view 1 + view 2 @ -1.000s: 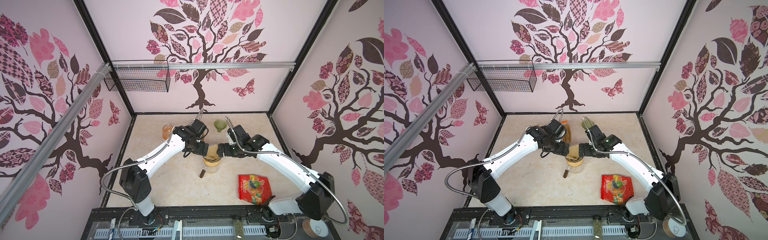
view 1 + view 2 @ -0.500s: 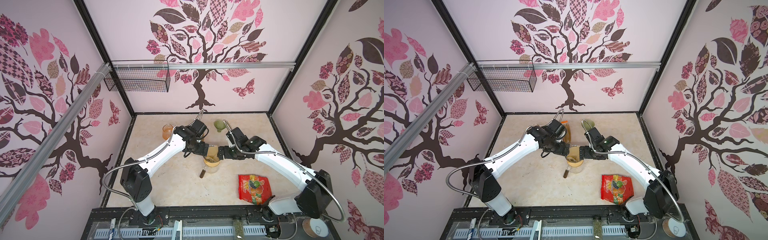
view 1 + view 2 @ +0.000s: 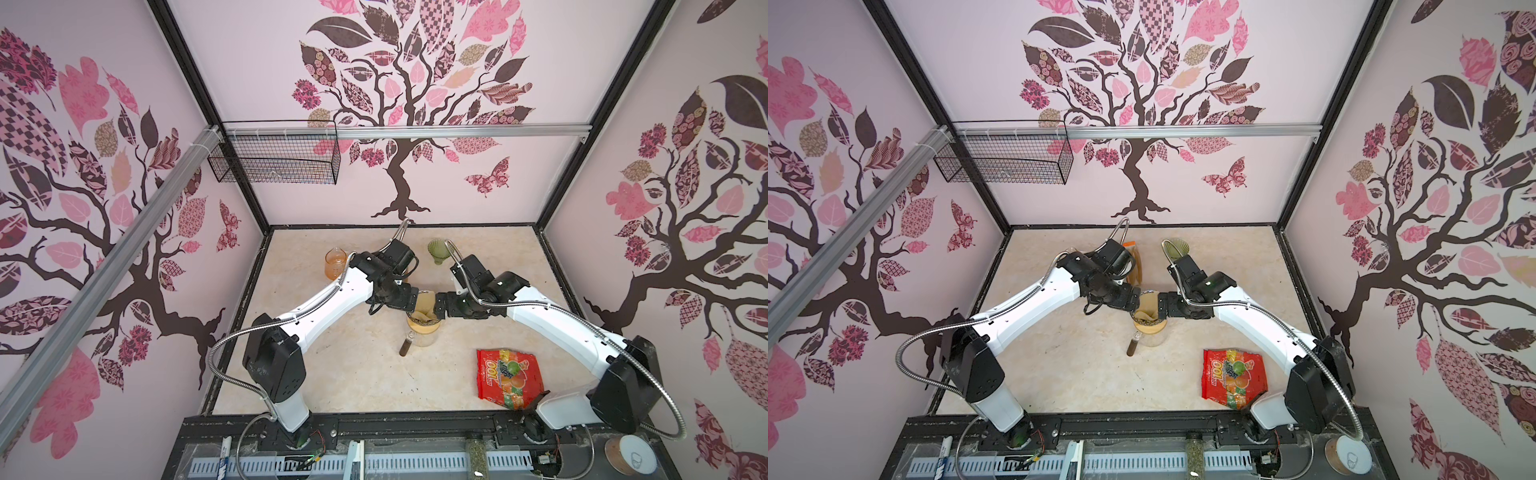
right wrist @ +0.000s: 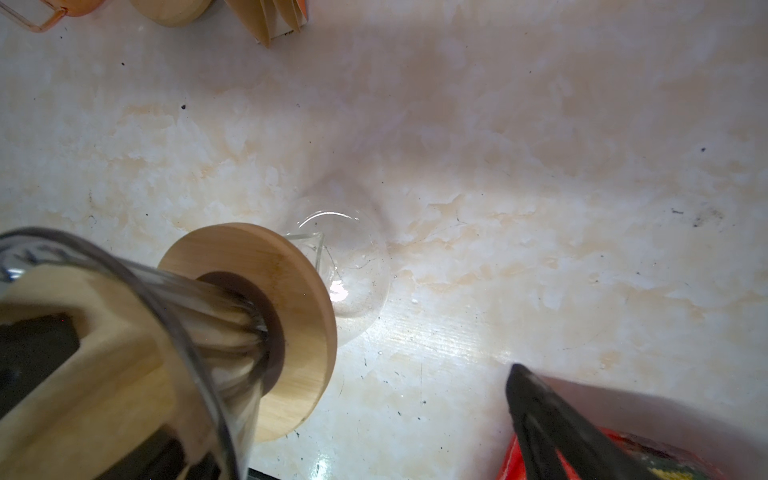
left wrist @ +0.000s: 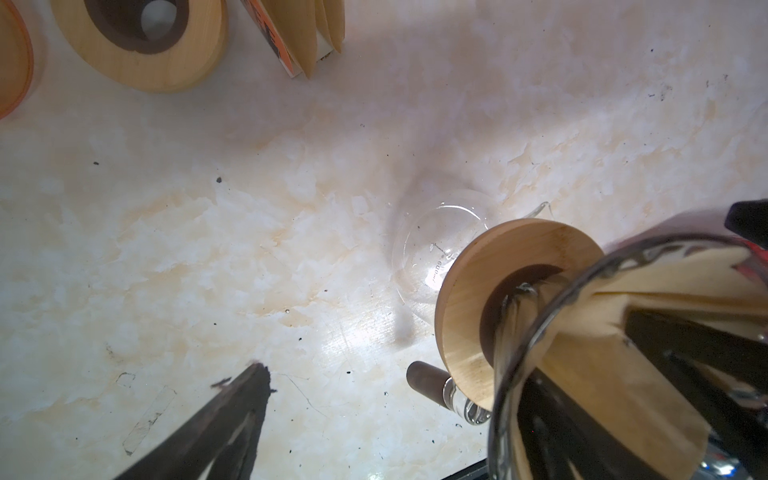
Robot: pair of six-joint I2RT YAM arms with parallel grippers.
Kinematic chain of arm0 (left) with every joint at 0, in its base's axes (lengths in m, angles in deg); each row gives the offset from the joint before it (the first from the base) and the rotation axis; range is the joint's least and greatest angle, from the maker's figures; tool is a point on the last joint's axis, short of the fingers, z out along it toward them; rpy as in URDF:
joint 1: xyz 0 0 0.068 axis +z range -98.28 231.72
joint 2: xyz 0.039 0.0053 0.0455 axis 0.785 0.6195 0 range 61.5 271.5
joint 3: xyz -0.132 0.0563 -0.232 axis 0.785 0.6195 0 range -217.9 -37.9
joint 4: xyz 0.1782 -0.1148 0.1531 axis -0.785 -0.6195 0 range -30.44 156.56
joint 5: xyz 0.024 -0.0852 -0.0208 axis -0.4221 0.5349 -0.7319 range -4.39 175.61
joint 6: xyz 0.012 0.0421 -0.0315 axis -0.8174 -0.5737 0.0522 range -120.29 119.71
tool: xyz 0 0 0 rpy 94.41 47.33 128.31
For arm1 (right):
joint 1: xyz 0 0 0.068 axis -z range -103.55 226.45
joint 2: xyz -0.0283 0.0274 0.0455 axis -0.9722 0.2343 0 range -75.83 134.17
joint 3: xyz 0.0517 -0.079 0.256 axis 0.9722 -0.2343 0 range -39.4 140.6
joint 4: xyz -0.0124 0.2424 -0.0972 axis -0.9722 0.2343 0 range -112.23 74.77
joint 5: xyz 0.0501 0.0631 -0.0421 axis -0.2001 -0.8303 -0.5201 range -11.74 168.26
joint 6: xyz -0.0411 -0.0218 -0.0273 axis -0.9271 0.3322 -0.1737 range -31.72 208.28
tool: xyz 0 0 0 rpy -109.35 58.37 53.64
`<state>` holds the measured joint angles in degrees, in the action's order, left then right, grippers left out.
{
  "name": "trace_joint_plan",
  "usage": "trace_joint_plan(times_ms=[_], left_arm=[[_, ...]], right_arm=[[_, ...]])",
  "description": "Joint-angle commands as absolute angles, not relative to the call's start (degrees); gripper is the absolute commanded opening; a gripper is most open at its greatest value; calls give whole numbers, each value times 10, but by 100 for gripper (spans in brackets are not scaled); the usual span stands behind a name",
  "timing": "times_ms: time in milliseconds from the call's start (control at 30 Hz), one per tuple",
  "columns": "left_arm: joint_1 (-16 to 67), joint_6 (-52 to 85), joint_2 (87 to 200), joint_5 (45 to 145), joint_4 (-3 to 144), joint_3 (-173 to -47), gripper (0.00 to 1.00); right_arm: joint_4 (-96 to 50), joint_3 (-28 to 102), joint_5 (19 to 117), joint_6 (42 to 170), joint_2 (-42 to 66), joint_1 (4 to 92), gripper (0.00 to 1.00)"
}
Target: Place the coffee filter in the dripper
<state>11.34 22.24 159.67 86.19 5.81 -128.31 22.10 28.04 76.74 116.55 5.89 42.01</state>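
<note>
Both open, the left tool (image 3: 415, 301) and right tool (image 3: 439, 309) each had a finger inside the coffee filter (image 3: 424, 304) — a snag on withdrawal could have dragged it from the dripper (image 3: 424, 328).

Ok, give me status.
Left end effector open, right end effector open, one finger each inside the filter. Filter sits in the dripper. Candy bag lies apart.

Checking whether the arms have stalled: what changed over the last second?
Very little. The right gripper edged slightly inward toward the filter in the dripper, its arm swinging a little with it. Nothing was gripped or released. The left gripper stayed put, both grippers remain open, and the filter still sits in the dripper.
</note>
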Motion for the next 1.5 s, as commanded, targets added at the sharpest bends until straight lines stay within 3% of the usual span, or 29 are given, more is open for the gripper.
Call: trace_joint_plan(times_ms=[0, 333, 1467], left_arm=[[120, 226, 1565, 870, 73, -1301, 95], [122, 212, 1512, 921, 95, -1292, 96], [92, 165, 1584, 935, 45, -1255, 96]], right_arm=[[234, 299, 780, 1157, 65, 418, 100], [241, 332, 772, 1158, 51, 418, 100], [234, 399, 813, 1136, 130, 417, 100]])
